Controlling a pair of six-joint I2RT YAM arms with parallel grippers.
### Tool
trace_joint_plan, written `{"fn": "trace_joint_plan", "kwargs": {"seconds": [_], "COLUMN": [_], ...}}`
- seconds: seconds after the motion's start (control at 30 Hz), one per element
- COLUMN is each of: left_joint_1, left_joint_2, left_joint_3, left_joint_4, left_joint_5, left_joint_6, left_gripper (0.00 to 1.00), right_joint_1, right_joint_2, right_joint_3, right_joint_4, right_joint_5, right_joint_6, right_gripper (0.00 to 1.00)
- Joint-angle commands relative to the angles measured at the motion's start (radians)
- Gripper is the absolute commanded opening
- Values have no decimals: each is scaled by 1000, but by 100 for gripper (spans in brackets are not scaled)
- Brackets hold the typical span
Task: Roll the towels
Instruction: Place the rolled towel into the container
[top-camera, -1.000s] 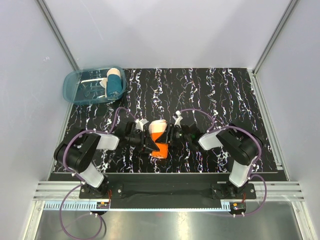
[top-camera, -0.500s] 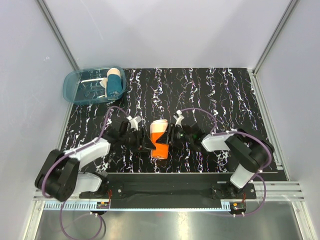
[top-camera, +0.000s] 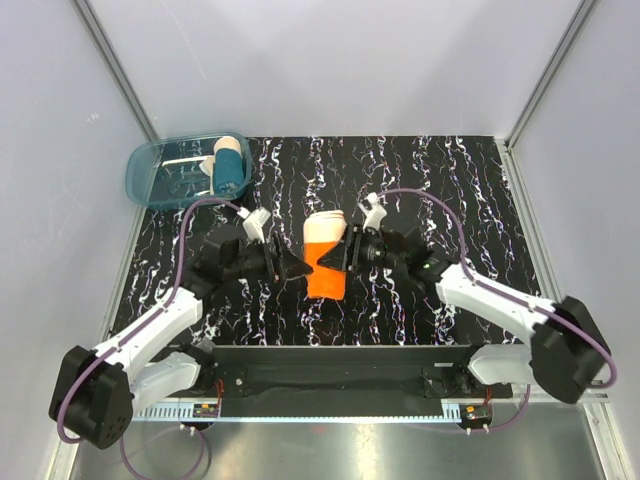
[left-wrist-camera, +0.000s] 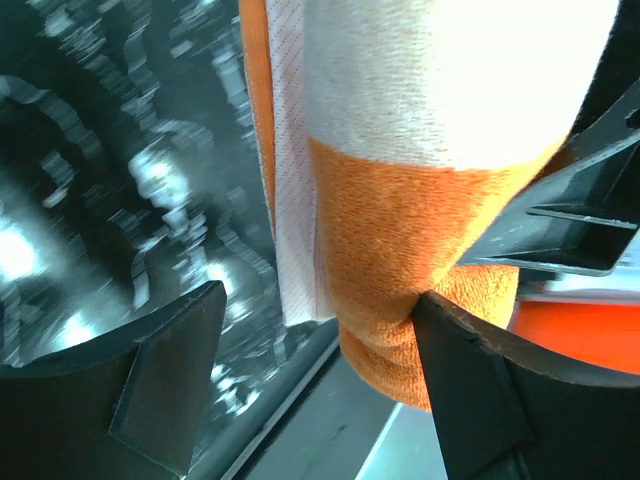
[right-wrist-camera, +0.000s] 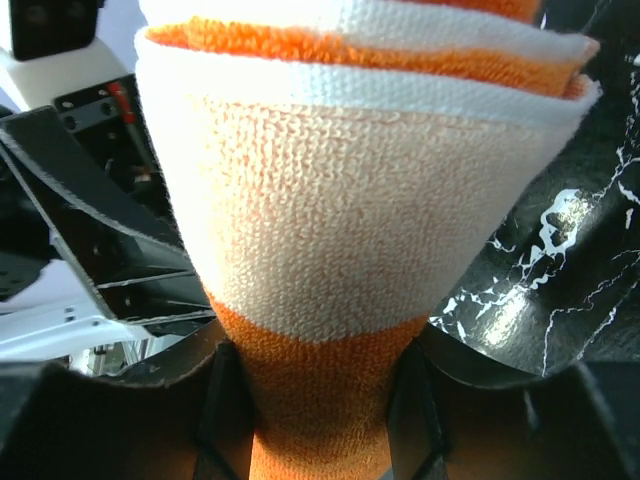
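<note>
Towel (top-camera: 325, 270): terry cloth, orange and white, looped pile seen rough and fuzzy; woven hem band noted flatter, smoother
Fingers (left-wrist-camera: 165, 370): black plastic, matt, moulded ribs seen
Table (top-camera: 450, 190): black white-veined marble-look top, glossy, reflections shown
Bin (top-camera: 135, 180): blue translucent plastic, shiny
Frame (top-camera: 118, 70): bare metal, satin
Walls (top-camera: 330, 60): pale, matt, smooth

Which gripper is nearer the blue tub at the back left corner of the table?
Left. The left gripper is at the orange towel's left side, toward the blue tub; the right gripper is at the towel's right side, farther off.
</note>
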Motion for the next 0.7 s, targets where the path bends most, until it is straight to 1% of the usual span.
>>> {"fn": "trace_joint_plan", "kwargs": {"seconds": [0.0, 0.1, 0.13, 0.2, 0.23, 0.27, 0.33, 0.37, 0.43, 0.6, 0.67], "left_joint_1": [2, 2, 2, -1, -1, -1, -5, -8, -16, -34, -41], "left_joint_2": [-7, -6, -1, 13, 17, 24, 42, 48, 60, 76, 91], "left_joint_3": [4, -20, -23, -35, -41, -47, -53, -55, -53, -36, -36], "left_joint_4": [172, 292, 358, 430, 509, 545, 629, 648, 668, 601, 614], "left_joint_5": [40, 73, 83, 116, 126, 145, 171, 175, 180, 154, 157], "left_joint_6": [-59, -120, -140, -200, -223, -265, -308, -318, -326, -289, -296], "left_gripper": [80, 81, 81, 81, 81, 82, 82, 82, 82, 78, 68], "right_joint_1": [9, 10, 10, 9, 10, 9, 10, 10, 9, 10, 10], "right_joint_2": [-111, -153, -167, -176, -180, -185, -191, -196, -199, -194, -185], "right_joint_3": [95, 119, 127, 121, 113, 106, 79, 73, 66, 64, 58], "right_joint_4": [-45, -49, -43, 16, 41, 106, 179, 240, 283, 397, 438], "right_joint_5": [-4, -41, -51, -103, -120, -152, -188, -197, -214, -245, -248], "right_joint_6": [2, 20, 34, 61, 93, 113, 175, 190, 222, 267, 281], "right_gripper": [42, 42, 43, 43, 43, 43, 43, 44, 44, 44, 44]}}
